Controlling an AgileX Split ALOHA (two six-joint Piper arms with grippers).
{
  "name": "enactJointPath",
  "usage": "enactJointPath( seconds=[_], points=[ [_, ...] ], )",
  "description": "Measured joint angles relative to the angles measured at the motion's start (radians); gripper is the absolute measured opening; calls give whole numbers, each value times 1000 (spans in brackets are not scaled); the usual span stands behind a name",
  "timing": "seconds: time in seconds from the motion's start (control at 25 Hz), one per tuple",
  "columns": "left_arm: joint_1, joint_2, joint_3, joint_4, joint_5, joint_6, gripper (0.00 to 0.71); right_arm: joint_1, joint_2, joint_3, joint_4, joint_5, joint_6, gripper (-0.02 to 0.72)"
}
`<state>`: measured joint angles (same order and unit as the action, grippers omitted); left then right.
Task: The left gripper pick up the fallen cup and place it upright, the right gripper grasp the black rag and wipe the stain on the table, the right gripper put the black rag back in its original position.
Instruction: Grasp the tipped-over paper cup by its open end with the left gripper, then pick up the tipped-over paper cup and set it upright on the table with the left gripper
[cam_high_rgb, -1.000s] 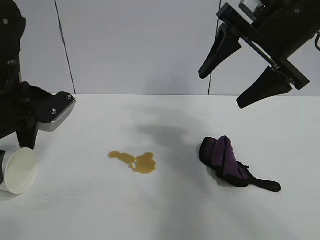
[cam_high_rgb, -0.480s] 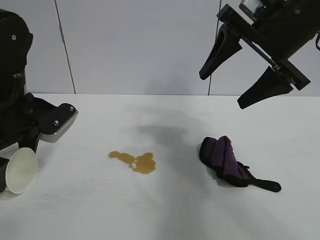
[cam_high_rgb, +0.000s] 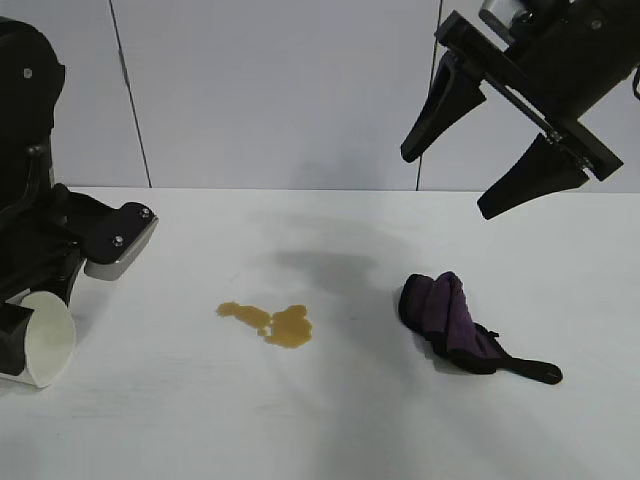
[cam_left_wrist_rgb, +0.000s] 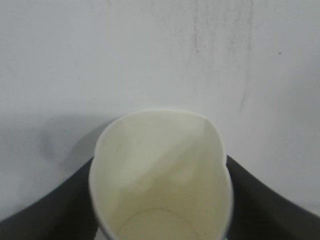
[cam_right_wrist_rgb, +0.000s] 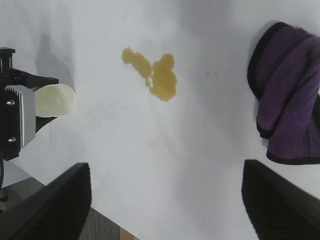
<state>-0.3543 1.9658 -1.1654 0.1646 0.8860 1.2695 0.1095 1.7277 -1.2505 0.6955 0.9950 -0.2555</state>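
Overhead, pale wall panels back the white table (cam_high_rgb: 350, 420)

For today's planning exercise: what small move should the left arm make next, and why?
Probably tip the cup upright and set it down: the left gripper is shut on it, mouth still tilted sideways. The right gripper waits open, high above the rag.

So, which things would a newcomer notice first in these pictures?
Probably the amber-brown liquid stain in the middle of the white table, with the crumpled purple, black-edged rag lying to its right. Next, the white paper cup tilted in the left gripper at the table's left edge, and the open right gripper above the rag.
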Motion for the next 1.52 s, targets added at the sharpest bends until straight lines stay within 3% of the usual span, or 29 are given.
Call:
enactJointPath(
  seconds=[0.16, 0.28, 0.48, 0.72, 0.92, 1.2, 1.36, 1.52],
  points=[
    [0, -55, 0, -27, -55, -2, 437, 0, 0, 0, 0, -2, 0, 566],
    [0, -100, -12, -128, -129, -2, 437, 0, 0, 0, 0, -6, 0, 566],
    [0, -128, -59, -402, -248, 36, 437, 0, 0, 0, 0, -8, 0, 566],
    [17, -128, -62, -813, -340, 270, 436, 0, 0, 0, -1, -8, 0, 566],
    [128, -128, -62, -1203, -317, 500, 437, 0, 0, 0, -3, -8, 0, 566],
    [289, -128, 44, -1589, -194, 812, 437, 0, 0, 0, -3, -9, 0, 566],
    [336, -128, 156, -1742, -179, 1016, 437, 0, 0, 0, -3, -9, 0, 566],
    [350, -128, 260, -1846, -175, 1213, 437, 0, 0, 0, -3, -9, 0, 566]
  ],
)
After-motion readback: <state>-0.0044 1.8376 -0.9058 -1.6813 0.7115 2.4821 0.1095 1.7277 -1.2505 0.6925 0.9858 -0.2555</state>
